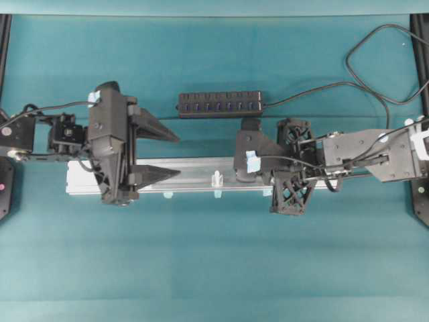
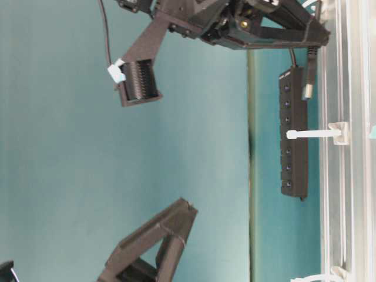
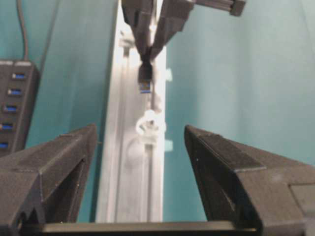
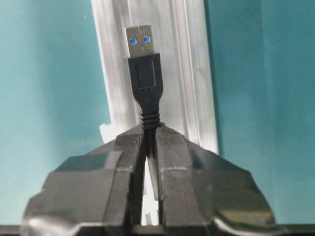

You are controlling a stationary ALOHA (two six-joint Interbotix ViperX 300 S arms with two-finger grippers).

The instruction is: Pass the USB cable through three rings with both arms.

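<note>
My right gripper (image 4: 150, 129) is shut on the USB cable just behind its black plug (image 4: 142, 73). The metal tip with its blue insert points along the silver rail (image 4: 167, 59). From the left wrist view the plug (image 3: 144, 81) hangs just beyond a translucent white ring (image 3: 147, 123) standing on the rail. My left gripper (image 3: 140, 147) is open, its fingers wide on either side of the rail, short of that ring. Overhead, the left gripper (image 1: 175, 156) and the right gripper (image 1: 236, 164) face each other with the middle ring (image 1: 216, 178) between them. A second ring (image 2: 320, 277) shows at table level.
The black multi-port hub (image 1: 220, 104) lies behind the rail (image 1: 194, 176), and the cable (image 1: 315, 89) runs from it in a loop toward the back right corner. Teal cloth covers the table. Black frame posts stand at the far left and right edges.
</note>
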